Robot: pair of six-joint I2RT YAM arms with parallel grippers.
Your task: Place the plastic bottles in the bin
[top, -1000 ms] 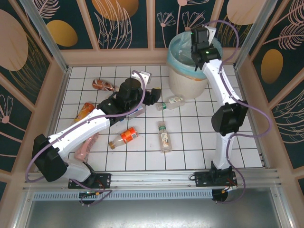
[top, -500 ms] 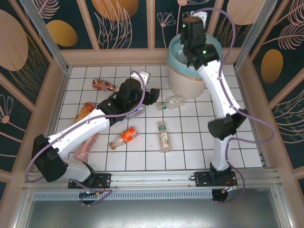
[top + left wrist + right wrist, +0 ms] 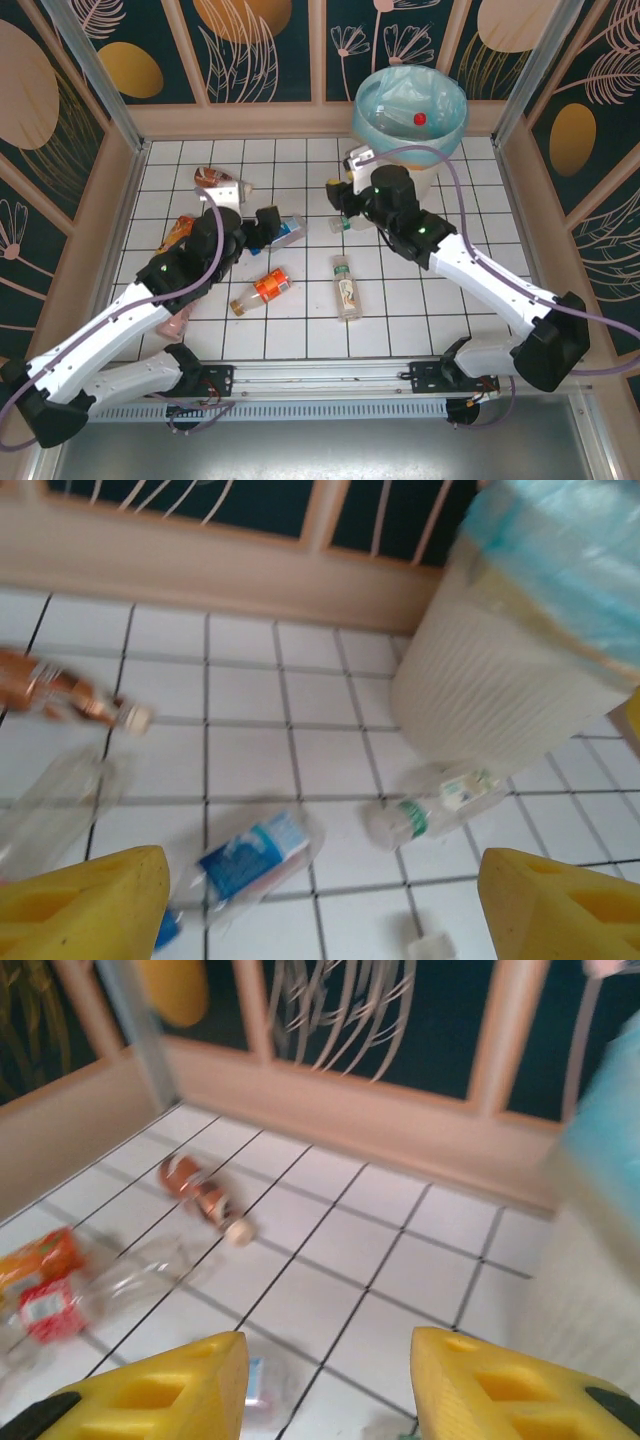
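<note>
Plastic bottles (image 3: 345, 285) lie loose. Your left gripper (image 3: 320, 885) hangs spread and empty, the blue-labelled bottle (image 3: 250, 855) just ahead of it, probably lining up, though blur hides detail. Your right gripper (image 3: 330, 1385), spread too, carries nothing; the bin (image 3: 480, 700) stands ahead-right of both.

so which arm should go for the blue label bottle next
Left. The left pincer is open well above the blue-label bottle, which lies just ahead between its fingers in the left wrist view. The right pincer hovers farther off, near the bin.

At least seven plastic bottles (image 3: 346, 287) lie loose, with one bin (image 3: 359, 113).
</note>
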